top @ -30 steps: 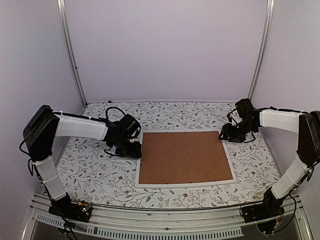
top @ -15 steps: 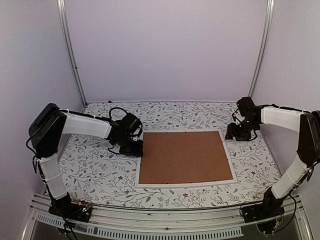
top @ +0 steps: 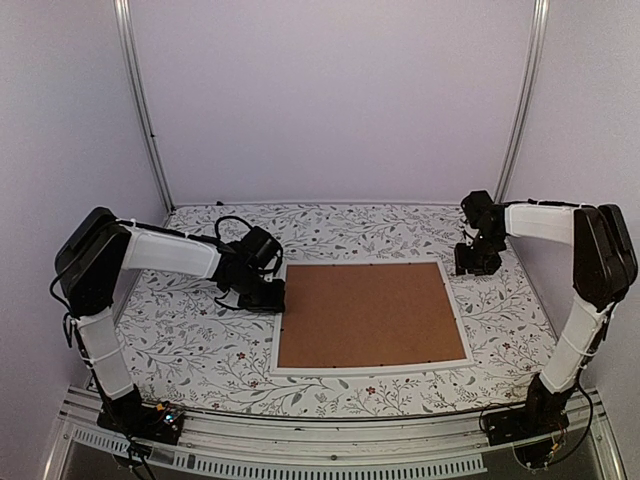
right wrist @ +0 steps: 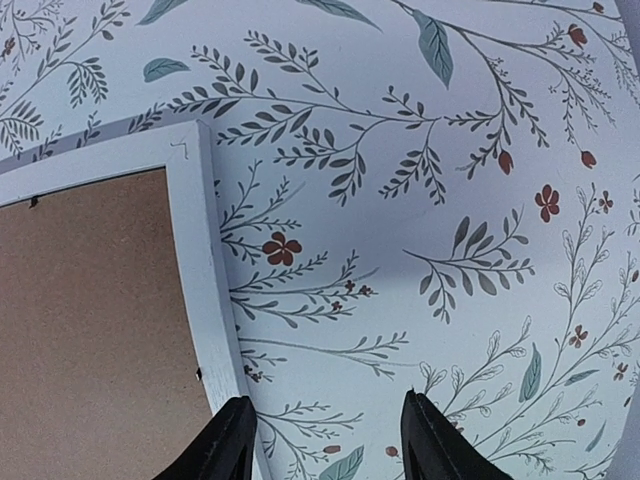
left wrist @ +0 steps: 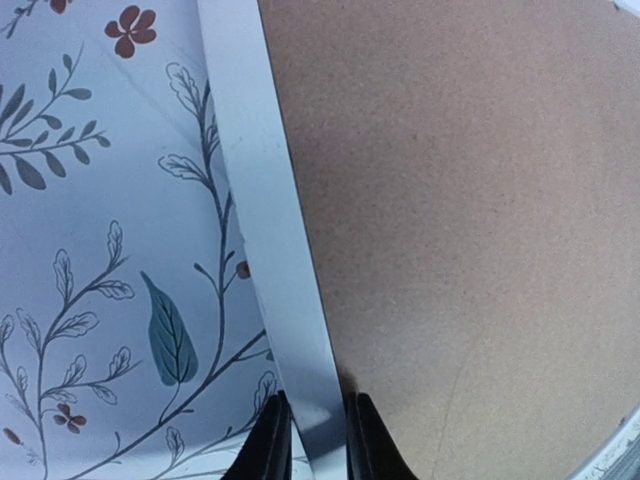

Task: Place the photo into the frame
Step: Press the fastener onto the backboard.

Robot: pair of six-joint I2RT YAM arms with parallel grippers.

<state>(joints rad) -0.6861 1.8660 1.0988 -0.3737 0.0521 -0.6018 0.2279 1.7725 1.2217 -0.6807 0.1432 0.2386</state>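
The frame [top: 370,368] lies flat on the flowered cloth, its narrow white border around a brown backing board [top: 370,312]. The photo is hidden. My left gripper [top: 277,298] sits at the frame's left edge. In the left wrist view its jaws [left wrist: 317,445] pinch the white border [left wrist: 265,220], one finger on the cloth side and one on the board [left wrist: 450,220] side. My right gripper [top: 470,265] hovers just off the frame's far right corner. It stands open [right wrist: 330,440] over bare cloth, with the frame border [right wrist: 205,260] beside its left finger.
The flowered tablecloth [top: 200,340] covers the whole table. Pale walls and two metal posts [top: 140,100] close in the back and sides. Both arm bases stand on the rail at the near edge [top: 320,445].
My left gripper has closed on the frame's left border. The right gripper has drawn back from the far right corner toward the wall, its jaws a little narrower.
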